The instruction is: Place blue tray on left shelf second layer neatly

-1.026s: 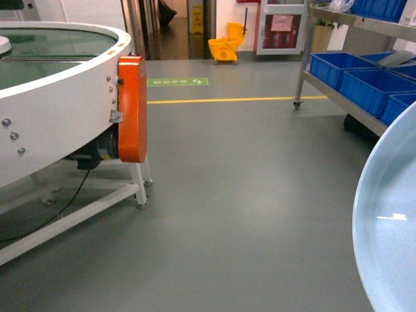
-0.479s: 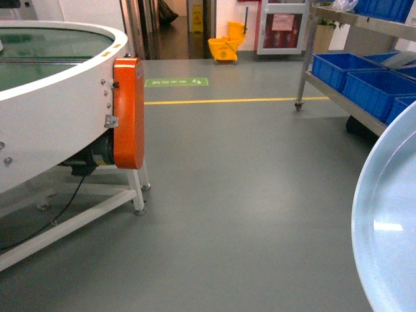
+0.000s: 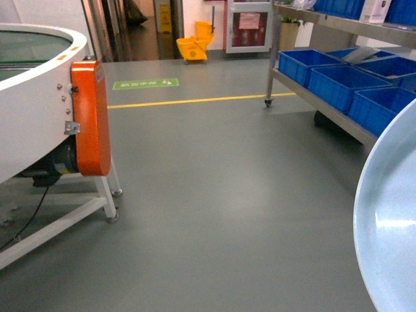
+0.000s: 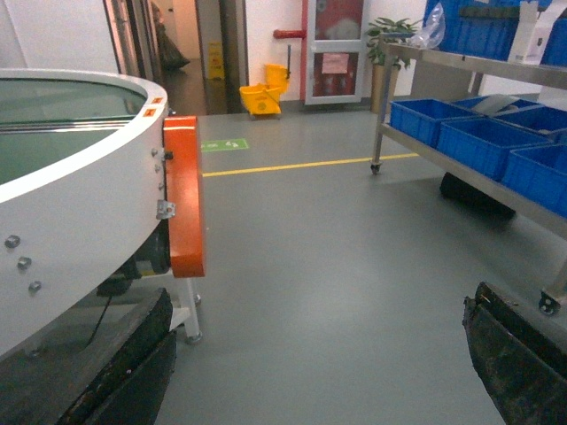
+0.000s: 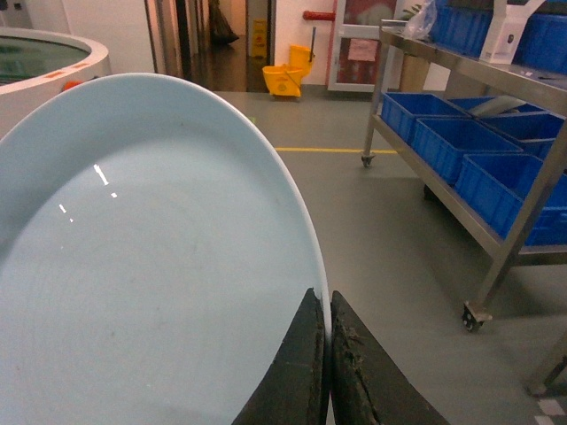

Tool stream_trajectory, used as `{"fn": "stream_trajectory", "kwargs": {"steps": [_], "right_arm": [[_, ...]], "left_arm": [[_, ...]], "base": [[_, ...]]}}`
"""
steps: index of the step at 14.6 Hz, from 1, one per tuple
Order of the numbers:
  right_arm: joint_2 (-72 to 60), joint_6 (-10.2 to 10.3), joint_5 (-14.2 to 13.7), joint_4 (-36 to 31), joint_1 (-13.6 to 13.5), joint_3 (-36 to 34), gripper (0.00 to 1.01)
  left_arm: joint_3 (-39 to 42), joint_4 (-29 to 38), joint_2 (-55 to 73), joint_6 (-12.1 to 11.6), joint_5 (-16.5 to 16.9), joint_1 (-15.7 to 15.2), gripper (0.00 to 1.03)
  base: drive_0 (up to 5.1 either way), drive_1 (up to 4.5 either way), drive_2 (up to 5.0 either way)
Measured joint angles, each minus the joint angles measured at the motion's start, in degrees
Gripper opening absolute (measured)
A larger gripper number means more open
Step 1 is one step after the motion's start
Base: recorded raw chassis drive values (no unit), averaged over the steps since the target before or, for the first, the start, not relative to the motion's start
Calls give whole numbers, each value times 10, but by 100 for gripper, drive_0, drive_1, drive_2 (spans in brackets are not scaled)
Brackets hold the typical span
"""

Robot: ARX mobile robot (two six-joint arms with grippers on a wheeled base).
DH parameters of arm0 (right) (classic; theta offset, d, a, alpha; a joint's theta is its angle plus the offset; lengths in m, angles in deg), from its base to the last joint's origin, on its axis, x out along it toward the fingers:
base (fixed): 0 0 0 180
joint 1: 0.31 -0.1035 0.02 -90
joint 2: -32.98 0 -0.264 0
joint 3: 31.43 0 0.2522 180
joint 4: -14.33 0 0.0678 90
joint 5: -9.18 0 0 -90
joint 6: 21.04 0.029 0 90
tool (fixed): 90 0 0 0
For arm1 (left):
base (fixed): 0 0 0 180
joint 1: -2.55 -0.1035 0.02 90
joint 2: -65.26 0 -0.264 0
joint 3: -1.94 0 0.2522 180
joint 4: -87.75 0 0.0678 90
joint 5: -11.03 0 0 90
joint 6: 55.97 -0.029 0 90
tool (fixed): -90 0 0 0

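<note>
- Your right gripper [image 5: 328, 354] is clamped on the blue tray [image 5: 151, 266], fingers pinching its rim.
- Your left gripper [image 4: 319, 354] is spread wide, holding nothing.

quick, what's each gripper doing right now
Left gripper: open, fingers wide apart, holding nothing.
Right gripper: closed, pinching the rim of the blue tray.
</note>
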State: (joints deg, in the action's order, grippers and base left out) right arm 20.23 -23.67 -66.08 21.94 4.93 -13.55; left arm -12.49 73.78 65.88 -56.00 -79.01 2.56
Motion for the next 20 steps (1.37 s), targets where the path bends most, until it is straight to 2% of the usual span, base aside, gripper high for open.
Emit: {"fn": "stream_trajectory", "kwargs": {"steps": [20], "right_arm": [[0,0,0,0,0,0,2]], "left_arm": [[0,0,0,0,0,0,98]], "base": [[-162,-162,-162]]}}
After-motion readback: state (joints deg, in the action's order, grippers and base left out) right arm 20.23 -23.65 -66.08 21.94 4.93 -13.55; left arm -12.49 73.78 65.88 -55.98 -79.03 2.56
